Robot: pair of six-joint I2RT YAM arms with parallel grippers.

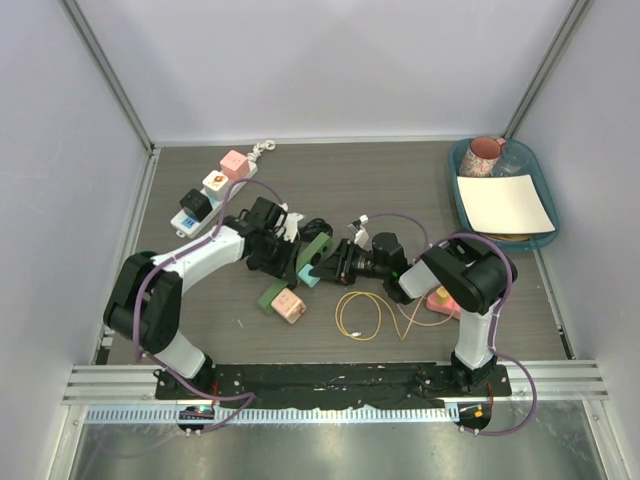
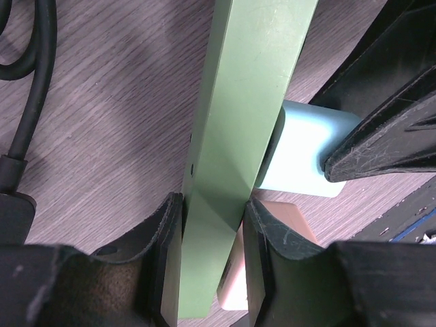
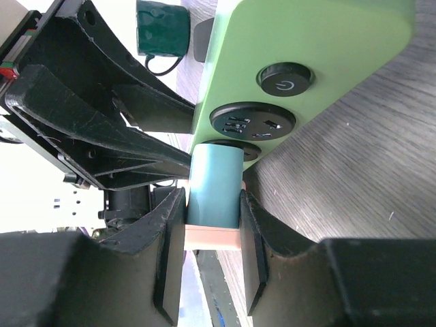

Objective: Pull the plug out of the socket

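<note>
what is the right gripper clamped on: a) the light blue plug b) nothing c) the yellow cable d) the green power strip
A: in the right wrist view the right gripper presses on both sides of the light blue plug, which sits in a socket of the green power strip; the left gripper clamps the strip itself.

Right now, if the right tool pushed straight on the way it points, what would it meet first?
The right tool grips the teal plug, so going on would press that plug against the green socket strip directly ahead; nothing else seems to lie between them.
</note>
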